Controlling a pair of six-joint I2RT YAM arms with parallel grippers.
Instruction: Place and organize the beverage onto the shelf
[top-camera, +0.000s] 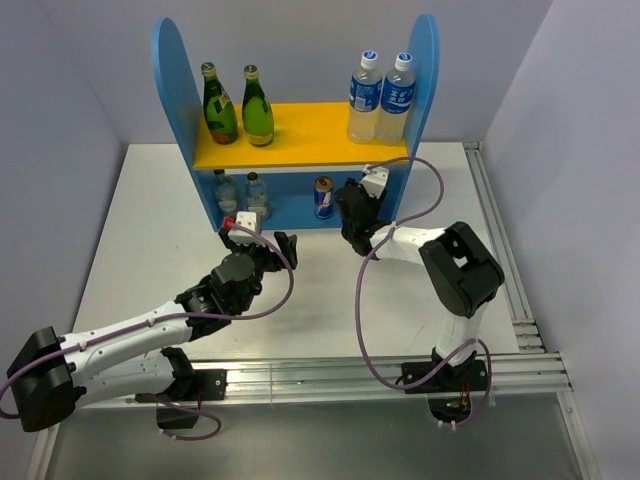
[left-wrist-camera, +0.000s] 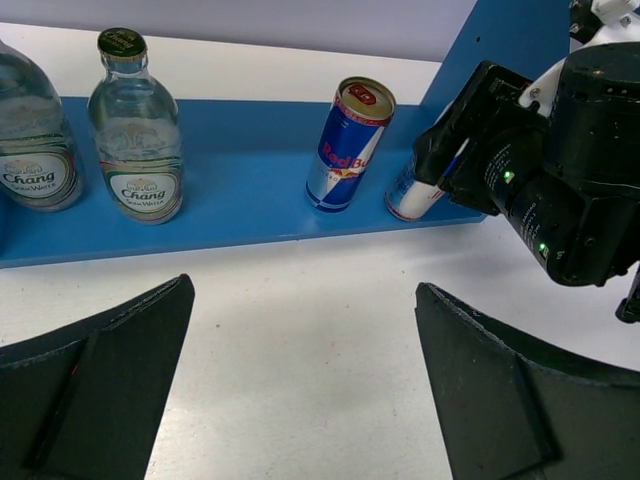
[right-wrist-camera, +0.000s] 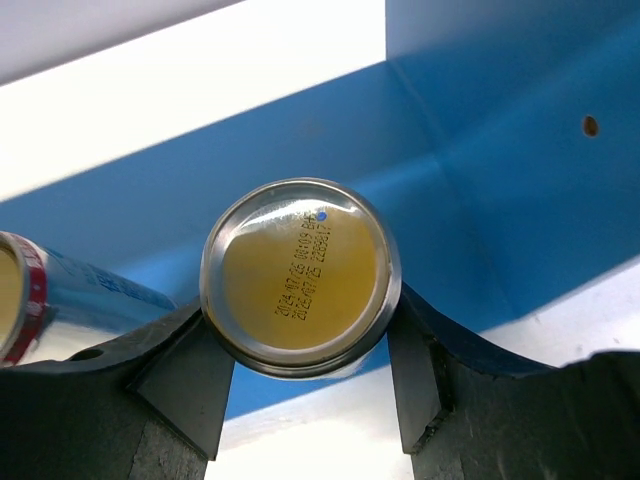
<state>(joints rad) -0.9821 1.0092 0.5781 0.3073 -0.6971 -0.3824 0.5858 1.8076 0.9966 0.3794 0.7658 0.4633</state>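
Note:
The blue shelf (top-camera: 300, 135) stands at the back of the table. Two dark green bottles (top-camera: 219, 105) (top-camera: 257, 107) stand on its yellow upper board. On the lower board (left-wrist-camera: 250, 215) stand two short clear bottles (left-wrist-camera: 30, 150) (left-wrist-camera: 137, 140) and a silver-and-blue can (left-wrist-camera: 349, 145). To the right of that can, my right gripper (top-camera: 352, 205) is shut on a second can (right-wrist-camera: 298, 277). This can is tilted, its base toward the wrist camera, near the shelf's right panel (right-wrist-camera: 480, 200). My left gripper (left-wrist-camera: 305, 300) hangs open over the table in front of the shelf, holding nothing.
Two taller clear bottles with blue labels (top-camera: 365, 95) (top-camera: 398, 97) stand at the right end of the upper board. Metal rails (top-camera: 500, 250) run along the table's right and near edges. Grey walls close in on both sides.

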